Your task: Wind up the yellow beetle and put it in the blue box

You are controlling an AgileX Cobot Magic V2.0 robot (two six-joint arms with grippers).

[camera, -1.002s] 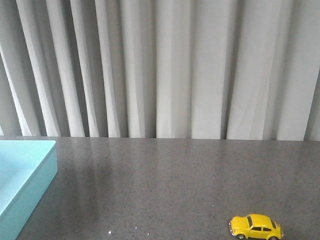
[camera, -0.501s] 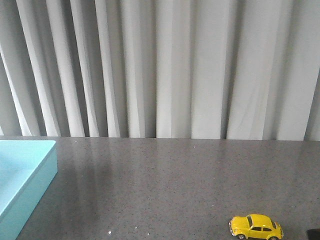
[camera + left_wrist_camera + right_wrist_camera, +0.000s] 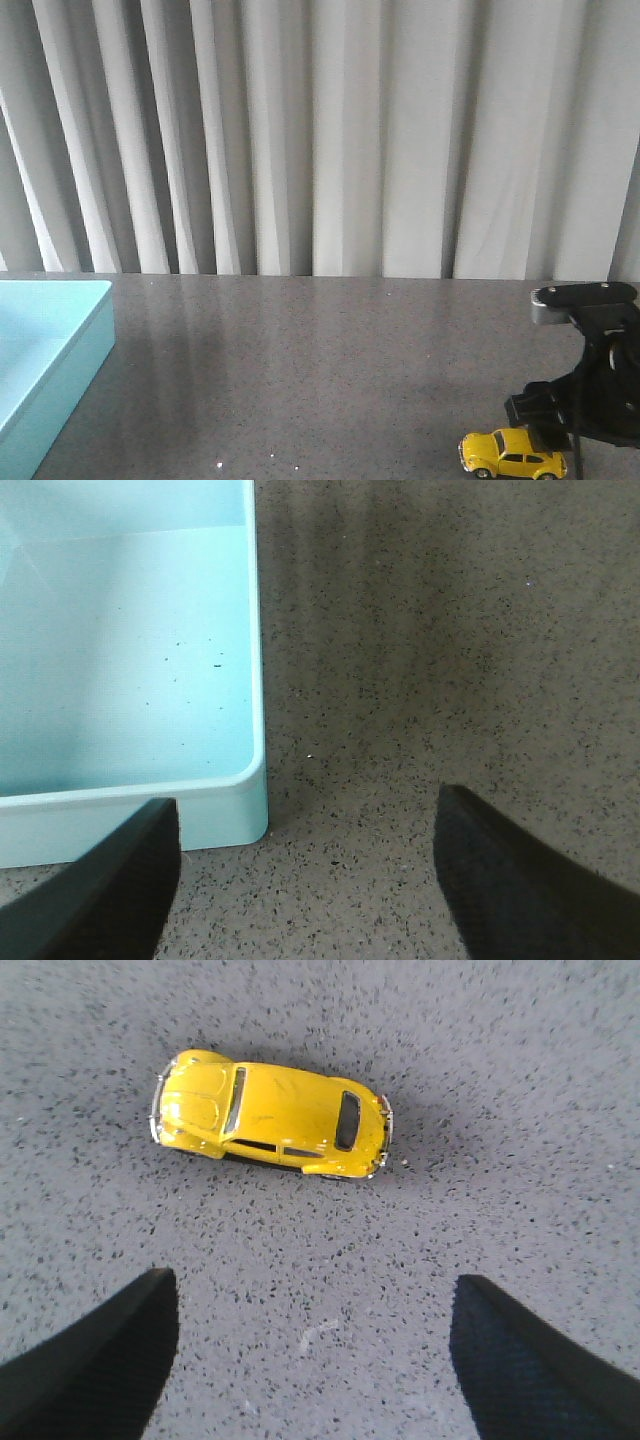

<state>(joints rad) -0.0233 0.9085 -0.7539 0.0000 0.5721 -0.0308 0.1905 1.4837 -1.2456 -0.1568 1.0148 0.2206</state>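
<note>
- The yellow beetle [image 3: 268, 1117] is seen on the grey table [image 3: 330, 370], untouched, ahead of the right gripper [image 3: 312, 1360], whose fingers are spread wide.
- The blue box [image 3: 45, 345] is set well apart at the left, beside the open-fingered left gripper [image 3: 300, 880].

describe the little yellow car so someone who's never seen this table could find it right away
Start at the dark speckled table and go to its near right corner, below the right end effector. The yellow beetle sits there on its wheels: a small, glossy, rounded toy car, the only yellow thing, far from the blue box on the left.
</note>
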